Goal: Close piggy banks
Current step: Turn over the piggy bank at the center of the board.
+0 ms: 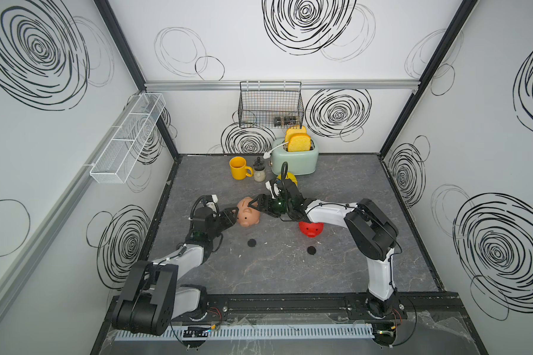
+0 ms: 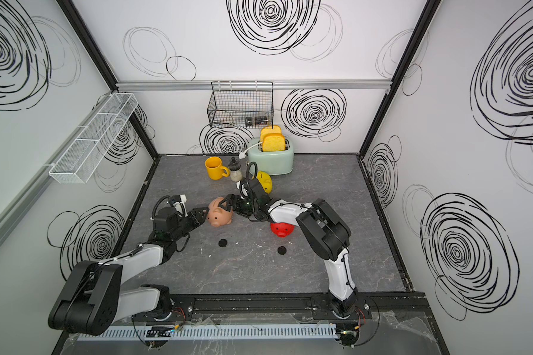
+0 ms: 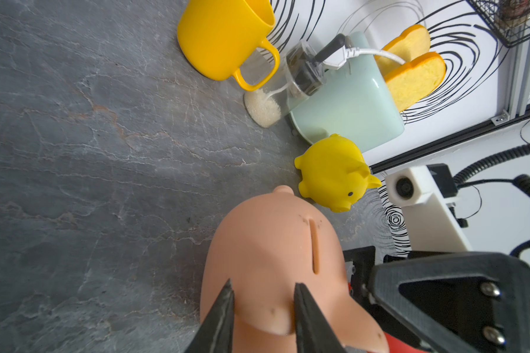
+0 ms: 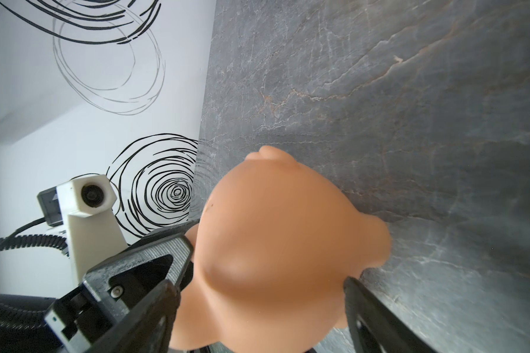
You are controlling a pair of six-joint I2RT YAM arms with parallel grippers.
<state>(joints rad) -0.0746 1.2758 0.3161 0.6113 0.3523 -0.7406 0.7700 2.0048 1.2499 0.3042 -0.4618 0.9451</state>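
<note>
Pinched by an ear in the closed left tool (image 3: 263, 284), the pink piggy bank (image 1: 248, 215) is steadied mid-tabletop (image 1: 289, 270) — right tool (image 4: 266, 262) spread wide round it, grip unclear — so a black plug (image 1: 252, 242) is likely to be fetched next.

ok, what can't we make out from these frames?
- pink piggy bank: belly hole shows in no view; plugged or not unknown.
- red piggy bank: partly under the right arm in both top views.
- right pincer: straddles pink piggy bank in right wrist view; contact unclear.
- wire basket: dark items inside too small, behind mesh.
</note>
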